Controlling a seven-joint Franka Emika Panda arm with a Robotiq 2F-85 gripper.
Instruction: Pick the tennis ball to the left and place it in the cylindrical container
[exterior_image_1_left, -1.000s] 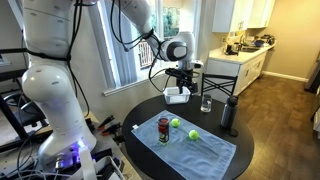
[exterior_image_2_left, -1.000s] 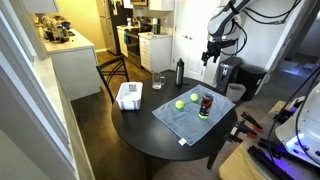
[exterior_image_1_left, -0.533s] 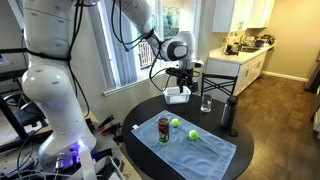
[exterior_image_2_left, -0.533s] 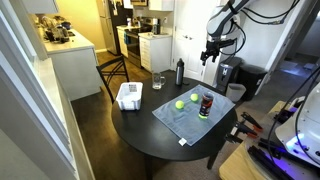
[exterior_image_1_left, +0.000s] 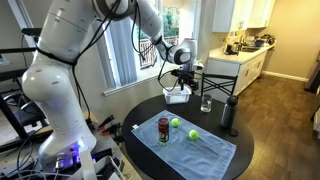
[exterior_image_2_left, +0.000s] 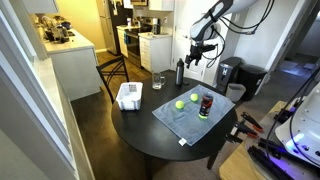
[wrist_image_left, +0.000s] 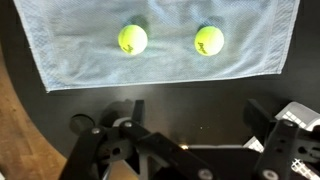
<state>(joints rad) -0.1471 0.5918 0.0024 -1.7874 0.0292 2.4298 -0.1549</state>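
Note:
Two tennis balls lie on a light-blue towel (exterior_image_1_left: 200, 148): one tennis ball (exterior_image_1_left: 175, 124) next to the dark-red cylindrical container (exterior_image_1_left: 164, 130), the other ball (exterior_image_1_left: 192, 133) a little further along. In an exterior view the balls (exterior_image_2_left: 181, 103) (exterior_image_2_left: 194, 97) sit beside the container (exterior_image_2_left: 206, 105). The wrist view shows both balls (wrist_image_left: 132, 39) (wrist_image_left: 209, 41) on the towel (wrist_image_left: 160, 62); the container is out of that view. My gripper (exterior_image_1_left: 181, 76) (exterior_image_2_left: 193, 58) (wrist_image_left: 200, 125) hangs open and empty high above the table, well apart from the balls.
On the round dark table (exterior_image_1_left: 240, 158) stand a tall dark bottle (exterior_image_1_left: 229, 115) (exterior_image_2_left: 180, 72), a drinking glass (exterior_image_1_left: 206, 103) (exterior_image_2_left: 158, 82) and a white basket (exterior_image_1_left: 178, 96) (exterior_image_2_left: 129, 96). A chair (exterior_image_2_left: 112, 72) and kitchen counters stand beyond the table.
The arm has shifted a little sideways and slightly down, with the gripper still open. The balls and the container have not moved.

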